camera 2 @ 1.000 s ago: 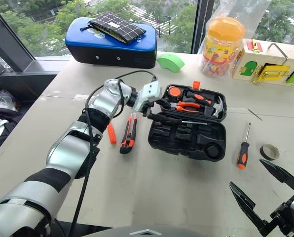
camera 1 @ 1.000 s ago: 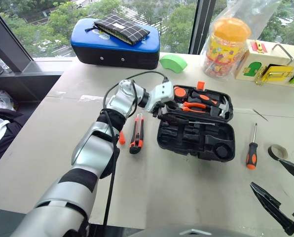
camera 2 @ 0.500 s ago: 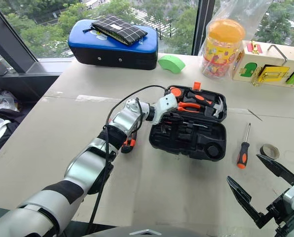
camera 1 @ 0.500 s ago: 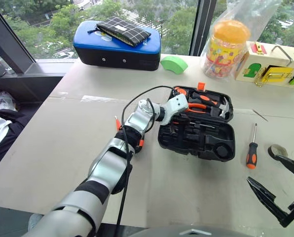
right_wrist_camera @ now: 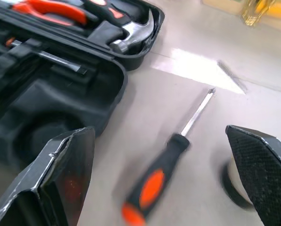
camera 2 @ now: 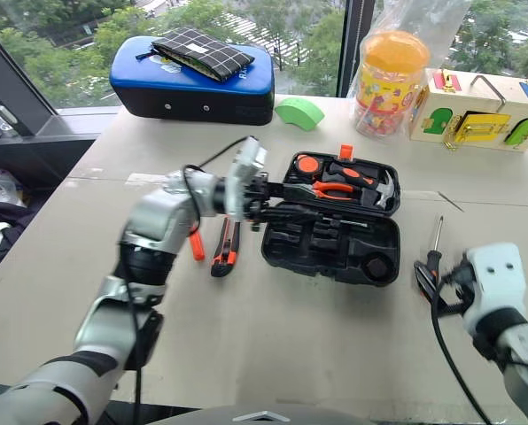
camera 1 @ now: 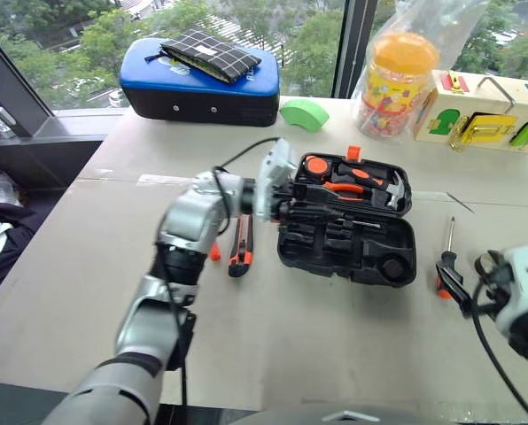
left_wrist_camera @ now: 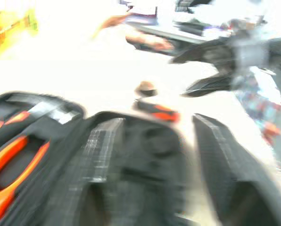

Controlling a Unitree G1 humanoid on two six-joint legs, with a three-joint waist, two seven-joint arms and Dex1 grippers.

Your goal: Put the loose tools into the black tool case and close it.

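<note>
your right gripper (right_wrist_camera: 159, 183) hangs over the table with its jaws spread wide and nothing between them. the loose screwdriver (right_wrist_camera: 166, 181) lies flat right under that gap, handle toward you, tip pointing away. it sits just to the right of the open case (camera 1: 348, 235), apart from it. the main risk, as i judge it, is the close: the screwdriver is slim and lies flat, so if you drop unevenly one finger may land on the handle and roll it or flick it toward the table edge. a small roll of tape (camera 2: 477, 266) sits just beside the handle on the far side from the case, near the outer finger; you could catch or shove it.

your left gripper (camera 1: 286, 190) is at the case's left edge. in the left wrist view its fingers (left_wrist_camera: 225, 155) stand parted, nothing gripped, with the case below them. a screwdriver (camera 1: 335, 221) already lies across the case's middle. if the left hand bumps the rim, it could shift the case and unseat what is in it.

the knife (camera 1: 238, 248) and the small orange tool (camera 1: 214, 251) lie on the table left of the case, below the left forearm. a low sweep of that arm could drag them.
</note>
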